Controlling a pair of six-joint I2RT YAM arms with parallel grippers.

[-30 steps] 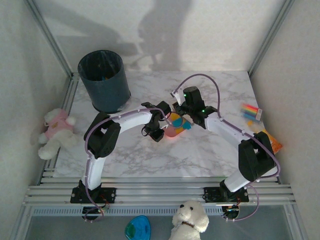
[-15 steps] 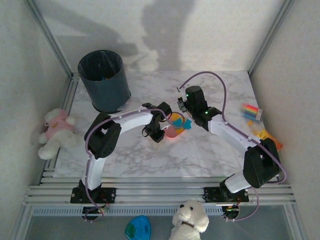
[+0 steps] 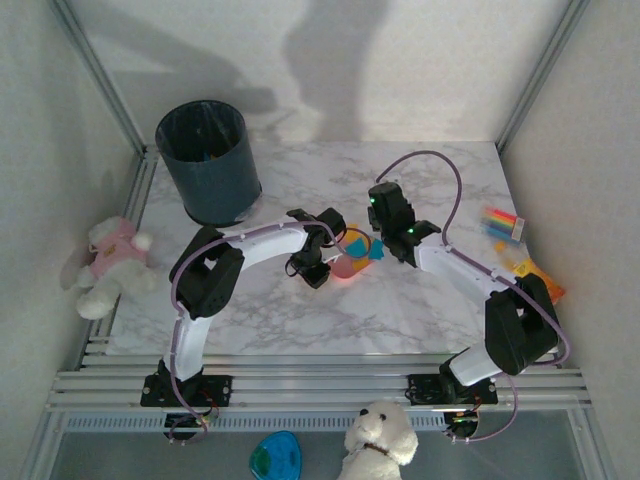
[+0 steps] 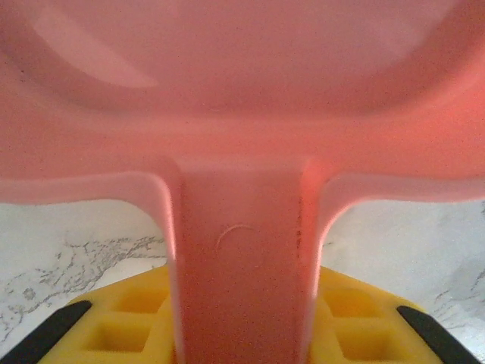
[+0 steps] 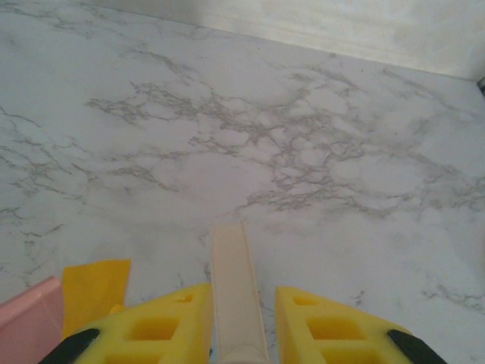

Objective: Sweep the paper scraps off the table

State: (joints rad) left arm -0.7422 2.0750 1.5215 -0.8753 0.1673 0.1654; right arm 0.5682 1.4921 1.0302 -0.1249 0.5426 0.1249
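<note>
My left gripper (image 3: 325, 243) (image 4: 242, 334) is shut on the handle of a pink dustpan (image 3: 349, 264) (image 4: 242, 98), which lies on the white marble table (image 3: 400, 300). Orange-yellow and teal paper scraps (image 3: 367, 247) lie on the pan's far end. My right gripper (image 3: 381, 207) (image 5: 241, 326) hovers just right of the pan, shut on a cream handle (image 5: 235, 280) that sticks out forward between its yellow fingers. In the right wrist view one orange-yellow scrap (image 5: 95, 292) lies by the pan's pink corner (image 5: 26, 322), at lower left. What is at the handle's other end is hidden.
A dark bin (image 3: 209, 160) stands at the back left of the table. Striped packets (image 3: 502, 222) and an orange packet (image 3: 541, 276) lie at the right edge. Plush toys sit left (image 3: 110, 262) and in front (image 3: 380, 440), beyond the metal rail (image 3: 300, 385).
The right gripper has swung right, turning its handle away from the spot above the dustpan. The left gripper and the dustpan have hardly moved.
</note>
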